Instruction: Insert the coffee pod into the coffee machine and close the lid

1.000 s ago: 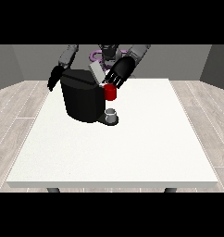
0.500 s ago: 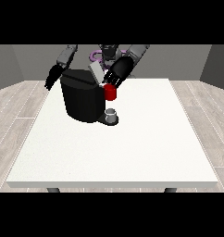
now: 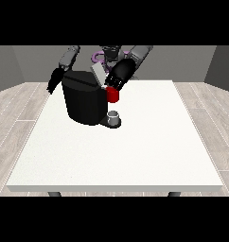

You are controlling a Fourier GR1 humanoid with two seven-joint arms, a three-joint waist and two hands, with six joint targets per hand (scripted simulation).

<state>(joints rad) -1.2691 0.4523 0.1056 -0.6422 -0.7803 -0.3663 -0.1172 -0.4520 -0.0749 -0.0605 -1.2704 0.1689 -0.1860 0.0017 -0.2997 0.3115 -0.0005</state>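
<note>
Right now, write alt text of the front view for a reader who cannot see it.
A black coffee machine stands on a white table, its grey lid raised, with the hand at the view's right over a red thing at the machine. The hand at the view's left hangs beside the machine; a grey thing sits at its base.

Big white table (image 3: 135, 156) sits on a pale wood-plank floor (image 3: 17, 113), plain grey walls (image 3: 22, 64) behind it, soft even light.
</note>
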